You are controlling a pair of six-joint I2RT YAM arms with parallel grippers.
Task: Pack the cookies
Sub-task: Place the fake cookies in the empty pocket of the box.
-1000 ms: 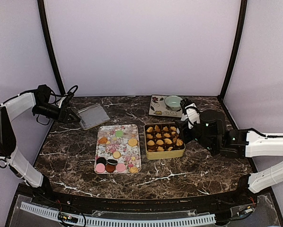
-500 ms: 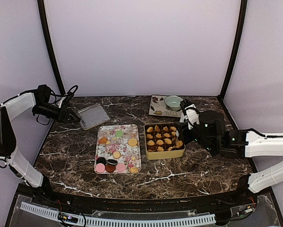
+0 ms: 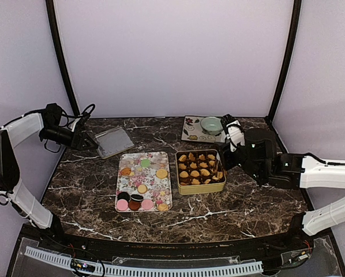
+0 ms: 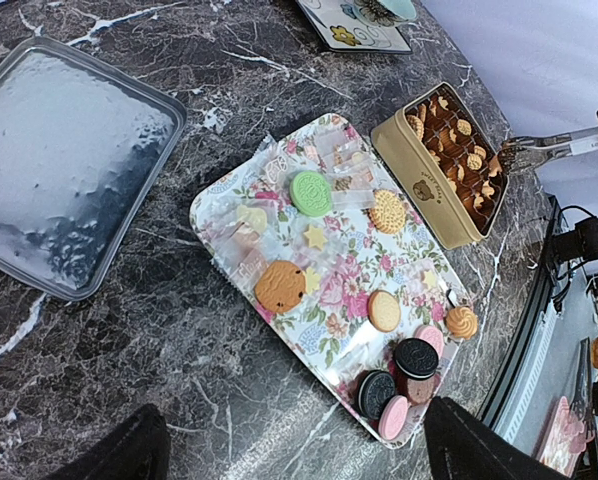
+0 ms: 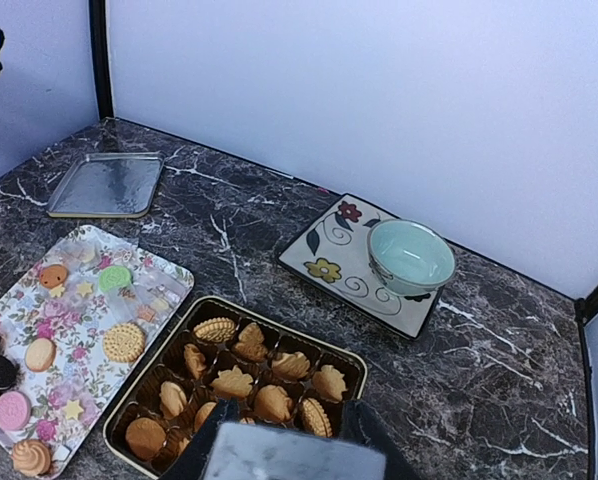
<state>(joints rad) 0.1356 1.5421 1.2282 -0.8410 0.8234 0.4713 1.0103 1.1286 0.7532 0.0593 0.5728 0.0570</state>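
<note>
Cookies fill the brown cups of the gold tin [image 3: 185, 188] at table centre; golden-tan ones [image 5: 233, 381] show in the right wrist view. More cookies [image 3: 142, 188], pink, green, tan and dark, lie on the flowery tray [image 3: 164, 196] to its left. My right gripper [image 3: 227, 154] hovers over the tin's right end, shut on metal tongs [image 4: 539, 148] whose tips sit at the tin's edge. The tongs' grey handle [image 5: 289, 462] fills the gap between its fingers. My left gripper [image 4: 299, 462] is open and empty, above the marble short of the tray's near corner.
A flat silver lid [image 3: 113, 141] lies at the back left beside the left gripper [image 3: 83, 140]. A patterned square plate [image 3: 191, 134] holding a pale green bowl [image 3: 211, 124] stands behind the tin. Dark marble table, purple walls all round.
The right gripper has barely moved, only shifting very slightly, taking the tongs with it. The left arm has stayed still.
</note>
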